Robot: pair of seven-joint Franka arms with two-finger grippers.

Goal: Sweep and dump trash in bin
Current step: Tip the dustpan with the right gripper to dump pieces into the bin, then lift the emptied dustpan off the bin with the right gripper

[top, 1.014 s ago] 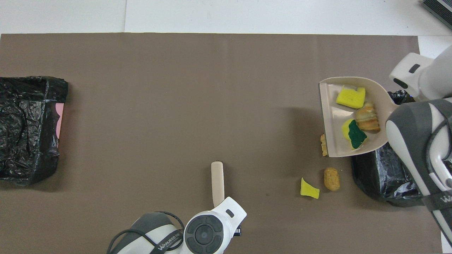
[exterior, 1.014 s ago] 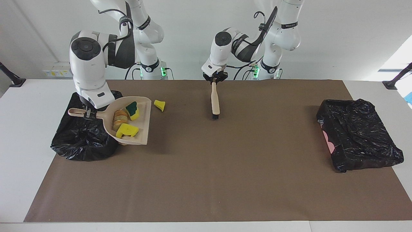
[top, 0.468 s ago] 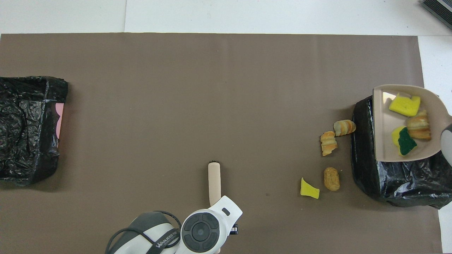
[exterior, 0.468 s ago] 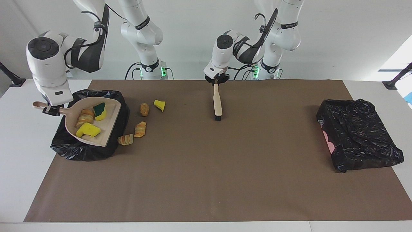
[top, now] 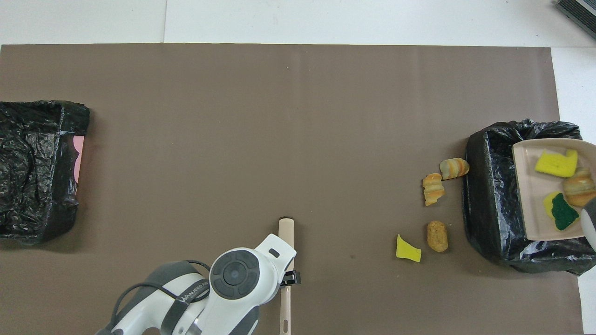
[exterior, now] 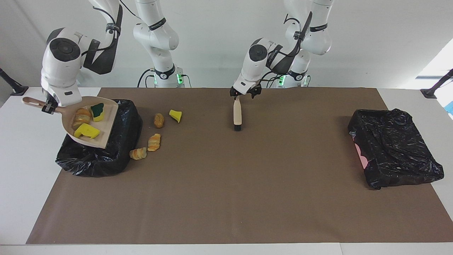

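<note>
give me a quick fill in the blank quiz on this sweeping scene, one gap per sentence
1. The dustpan, held by the right gripper, hangs over the black ____.
2. The number of scraps riding in the dustpan is ____.
3. The number of scraps lying on the brown mat is ____.
4. The left gripper is over the handle of the ____, which lies on the mat.

Missing words: bin; three; four; brush
</note>
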